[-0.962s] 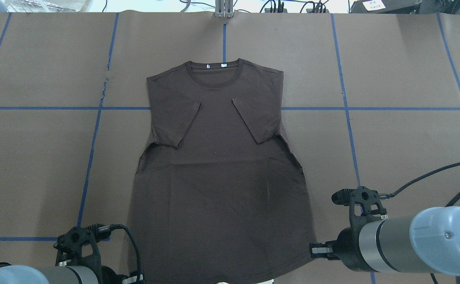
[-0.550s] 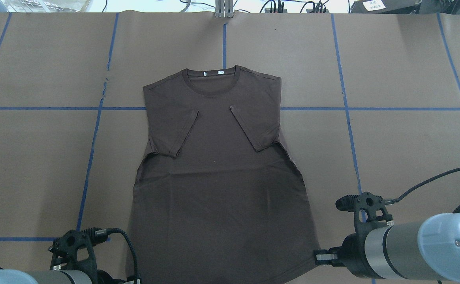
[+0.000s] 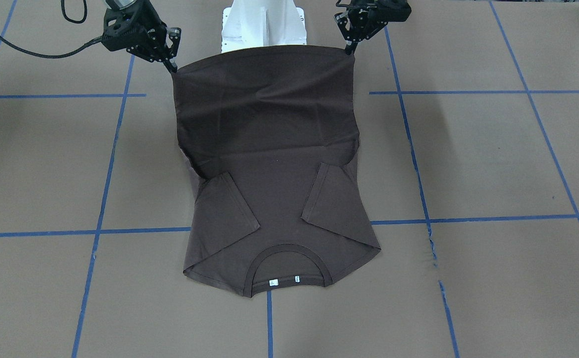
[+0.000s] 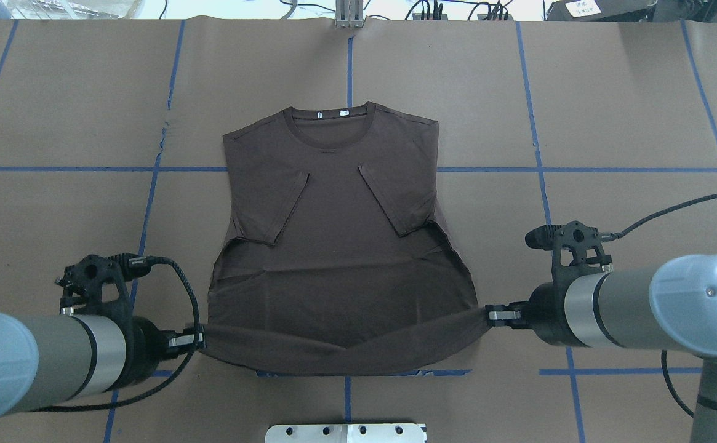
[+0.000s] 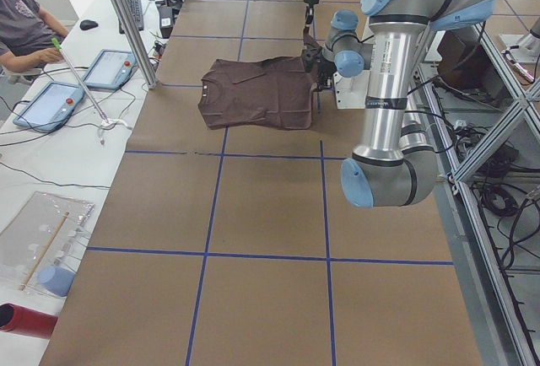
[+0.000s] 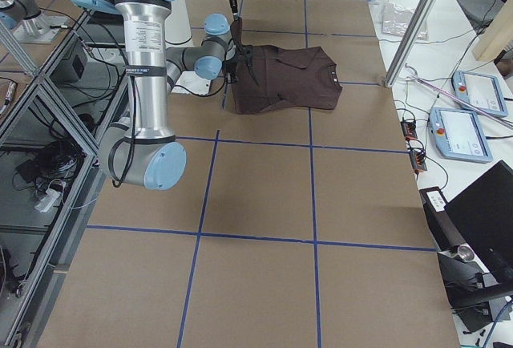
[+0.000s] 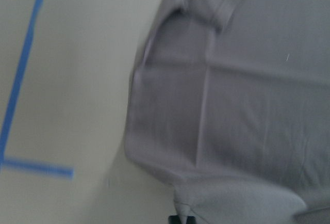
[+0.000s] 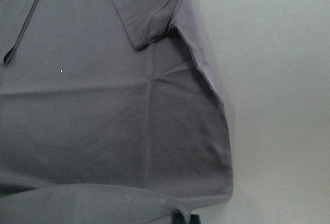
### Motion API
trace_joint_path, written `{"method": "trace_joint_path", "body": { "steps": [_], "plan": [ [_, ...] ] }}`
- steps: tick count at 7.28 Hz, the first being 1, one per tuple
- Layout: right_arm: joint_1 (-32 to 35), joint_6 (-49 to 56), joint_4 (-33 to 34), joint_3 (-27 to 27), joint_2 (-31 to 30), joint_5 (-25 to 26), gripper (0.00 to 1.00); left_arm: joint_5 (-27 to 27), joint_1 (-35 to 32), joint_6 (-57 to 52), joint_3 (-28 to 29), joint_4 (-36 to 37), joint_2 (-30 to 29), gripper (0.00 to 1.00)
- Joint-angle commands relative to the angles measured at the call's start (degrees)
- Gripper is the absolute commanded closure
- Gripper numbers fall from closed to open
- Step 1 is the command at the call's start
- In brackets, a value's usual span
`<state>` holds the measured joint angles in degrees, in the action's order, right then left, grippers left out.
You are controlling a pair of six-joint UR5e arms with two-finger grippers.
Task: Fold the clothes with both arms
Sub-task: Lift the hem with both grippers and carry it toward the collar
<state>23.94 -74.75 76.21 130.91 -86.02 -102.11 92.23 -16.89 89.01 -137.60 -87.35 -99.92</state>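
Fig.: T-shirt [image 4: 333,246] at centre of table [image 4: 629,111], collar [image 4: 332,120] far, sleeves [image 4: 275,197] tucked in. L end effector [image 4: 195,339] & R end effector [image 4: 490,315] each clamped on a near hem [image 3: 269,47] corner, raised level. Hem slack, w/ sag mid-way, prob. ready to carry toward collar.

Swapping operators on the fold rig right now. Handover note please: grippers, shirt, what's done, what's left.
Left gripper: shut on one hem corner of the shirt.
Right gripper: shut on the other hem corner.
Shirt: mid-table, collar at the far end, lying flat. The hem is raised off the table, sagging between the two grippers.
Done: both sleeves are folded in over the chest, and the hem is gripped and lifted.
Left: probably carry the hem over toward the collar, lay it down, release, then make any further folds.
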Motion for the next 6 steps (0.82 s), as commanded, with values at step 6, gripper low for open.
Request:
{"method": "trace_joint_path", "body": {
  "steps": [6],
  "plan": [
    [19.29,18.94,-0.01,-25.84,20.68,0.25,1.0,0.05,-19.84,-24.06,23.66,-10.43,-9.41,1.0]
  ]
}}
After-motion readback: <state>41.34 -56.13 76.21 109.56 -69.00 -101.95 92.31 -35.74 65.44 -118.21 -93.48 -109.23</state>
